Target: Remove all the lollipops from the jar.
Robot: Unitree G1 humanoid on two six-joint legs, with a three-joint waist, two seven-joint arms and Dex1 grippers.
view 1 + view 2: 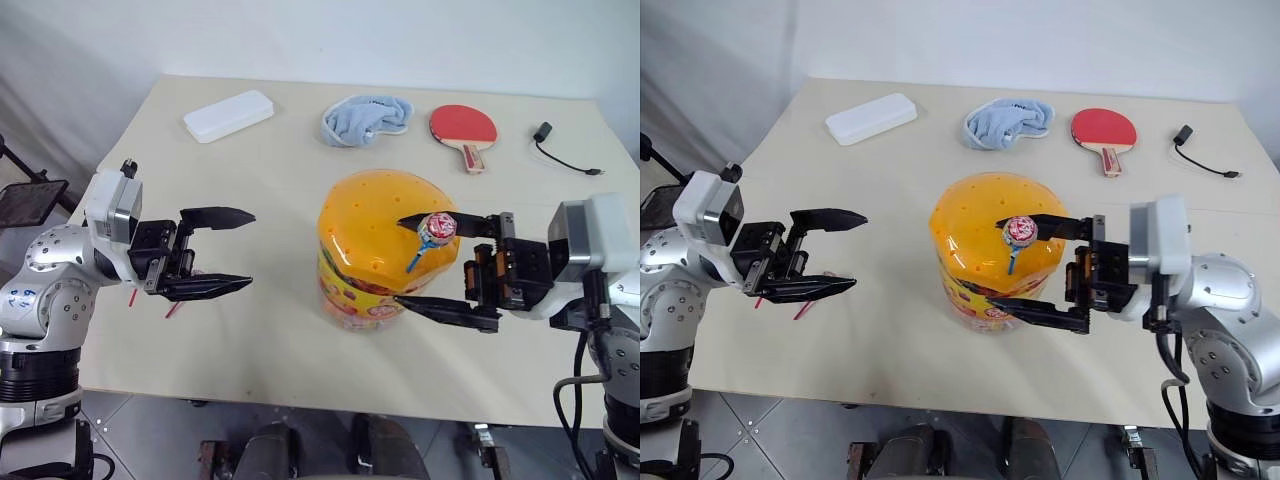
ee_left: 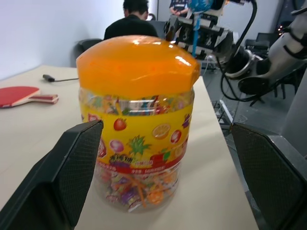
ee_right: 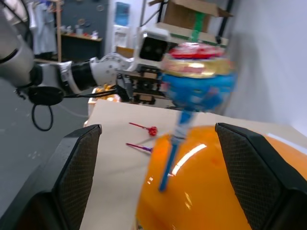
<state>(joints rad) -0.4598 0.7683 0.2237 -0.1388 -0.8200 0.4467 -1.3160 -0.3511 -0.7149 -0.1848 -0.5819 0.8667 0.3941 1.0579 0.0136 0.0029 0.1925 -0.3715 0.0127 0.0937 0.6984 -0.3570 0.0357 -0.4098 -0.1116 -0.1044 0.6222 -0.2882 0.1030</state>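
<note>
Right wrist view: blue-pink lollipop (image 3: pixel 196 79) stands upright, stick down in jar (image 3: pixel 211 182) lid, between spread right end effector (image 1: pixel 420 262) fingers.

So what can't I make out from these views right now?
- Lollipops on the table: mostly hidden behind the left end effector in the eye views.
- Blue-stick lollipop on the jar lid: blurred in the right wrist view, wrapper print unreadable.
- Cable: too small to identify.
</note>
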